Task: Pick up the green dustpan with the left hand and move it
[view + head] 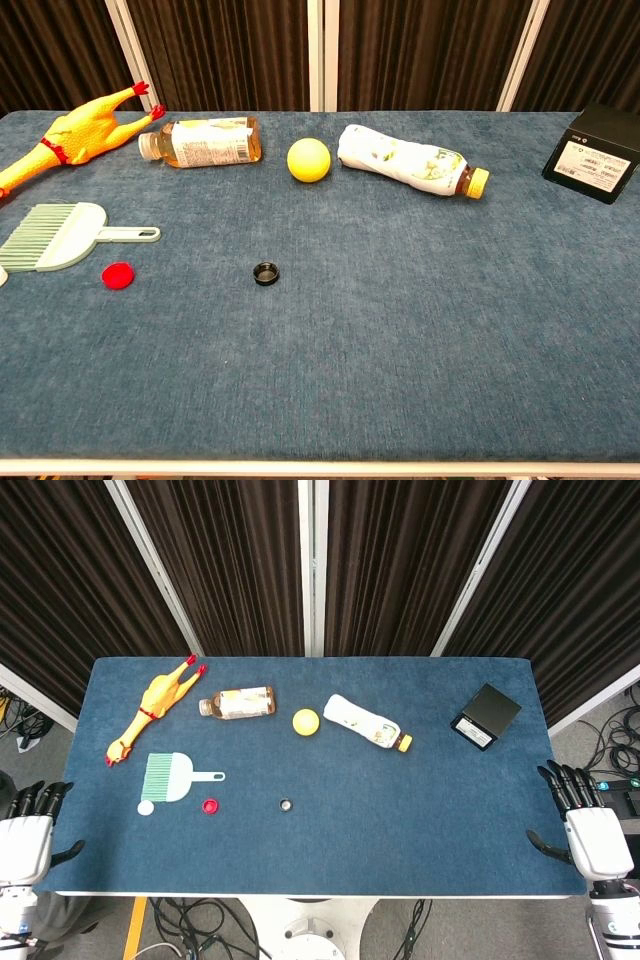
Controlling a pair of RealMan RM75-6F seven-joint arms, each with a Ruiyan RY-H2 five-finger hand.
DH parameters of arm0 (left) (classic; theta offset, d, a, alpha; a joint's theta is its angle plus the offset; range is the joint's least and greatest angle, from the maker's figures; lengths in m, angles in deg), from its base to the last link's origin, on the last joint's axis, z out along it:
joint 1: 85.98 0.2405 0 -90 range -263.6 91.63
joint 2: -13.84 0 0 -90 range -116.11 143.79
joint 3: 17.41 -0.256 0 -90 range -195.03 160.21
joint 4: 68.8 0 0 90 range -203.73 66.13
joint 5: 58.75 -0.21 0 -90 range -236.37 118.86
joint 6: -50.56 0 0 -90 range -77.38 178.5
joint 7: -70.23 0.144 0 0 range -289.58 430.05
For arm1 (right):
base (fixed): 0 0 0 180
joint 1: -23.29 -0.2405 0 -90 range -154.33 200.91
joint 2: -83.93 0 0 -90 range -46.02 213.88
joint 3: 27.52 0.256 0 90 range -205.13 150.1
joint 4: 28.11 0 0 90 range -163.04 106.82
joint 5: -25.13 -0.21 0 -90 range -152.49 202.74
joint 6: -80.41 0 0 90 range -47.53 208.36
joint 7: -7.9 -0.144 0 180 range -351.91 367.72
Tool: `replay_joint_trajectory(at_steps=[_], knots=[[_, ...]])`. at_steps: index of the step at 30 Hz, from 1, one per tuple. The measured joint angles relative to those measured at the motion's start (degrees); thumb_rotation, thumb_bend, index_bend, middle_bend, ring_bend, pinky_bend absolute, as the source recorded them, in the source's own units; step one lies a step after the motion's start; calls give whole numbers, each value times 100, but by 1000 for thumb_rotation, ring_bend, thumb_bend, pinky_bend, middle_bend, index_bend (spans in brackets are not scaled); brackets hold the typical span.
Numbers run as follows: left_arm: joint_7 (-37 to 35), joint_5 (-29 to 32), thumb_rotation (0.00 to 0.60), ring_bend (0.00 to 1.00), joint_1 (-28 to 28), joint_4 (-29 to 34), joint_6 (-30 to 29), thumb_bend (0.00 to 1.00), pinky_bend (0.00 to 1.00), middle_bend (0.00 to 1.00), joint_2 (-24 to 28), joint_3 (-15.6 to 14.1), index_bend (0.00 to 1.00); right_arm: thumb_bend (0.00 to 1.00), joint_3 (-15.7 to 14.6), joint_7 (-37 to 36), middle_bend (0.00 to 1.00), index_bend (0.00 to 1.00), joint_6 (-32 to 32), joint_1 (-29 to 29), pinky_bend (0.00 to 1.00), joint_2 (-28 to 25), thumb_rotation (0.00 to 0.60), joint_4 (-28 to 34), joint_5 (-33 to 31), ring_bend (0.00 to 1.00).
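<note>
The green dustpan [172,777] lies flat on the left part of the blue table, its handle pointing right; in the chest view the dustpan [55,236] sits at the left edge. My left hand [28,832] hovers off the table's front-left corner, fingers spread, holding nothing, well below and left of the dustpan. My right hand [588,830] is at the front-right corner, also empty with fingers apart. Neither hand shows in the chest view.
A rubber chicken [155,706] lies behind the dustpan. A white cap [146,807], red cap [209,805] and black cap [286,804] sit near it. Farther back are a tea bottle [238,703], yellow ball [305,722], white bottle [366,723] and black box [485,717].
</note>
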Motion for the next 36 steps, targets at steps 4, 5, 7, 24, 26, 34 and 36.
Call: replay_joint_trajectory(at_steps=[4, 5, 7, 24, 26, 34, 36], knots=[[28, -23, 600, 106, 7, 21, -17, 27, 139, 162, 6, 21, 159, 100, -18, 8, 41, 0, -9, 14, 0, -8, 600, 22, 7, 0], [30, -27, 600, 106, 3, 28, -13, 27, 139, 162, 11, 28, 159, 100, -19, 5, 41, 0, -17, 17, 0, -7, 600, 23, 10, 0], [44, -44, 600, 105, -8, 46, -5, 27, 139, 162, 25, 39, 159, 100, -24, -9, 41, 0, -49, 32, 0, -5, 600, 15, 21, 0], [-336, -493, 600, 123, -1365, 167, 1300, 107, 158, 247, 233, 542, 255, 99, 216, 283, 32, 0, -308, 9, 0, -523, 600, 452, 37, 0], [-341, -442, 600, 130, -1612, 144, 1647, 121, 162, 259, 178, 623, 266, 99, 213, 280, 29, 0, -275, -2, 0, -551, 600, 486, 36, 0], [-35, 498, 600, 200, -2664, -411, 3235, 179, 173, 343, -595, 894, 314, 99, 177, 260, 24, 0, -201, 39, 0, -608, 600, 516, -91, 0], [203, 775, 600, 228, -2818, -604, 3432, 188, 173, 371, -844, 908, 328, 99, 171, 257, 24, 0, -170, 46, 0, -608, 600, 506, -125, 0]])
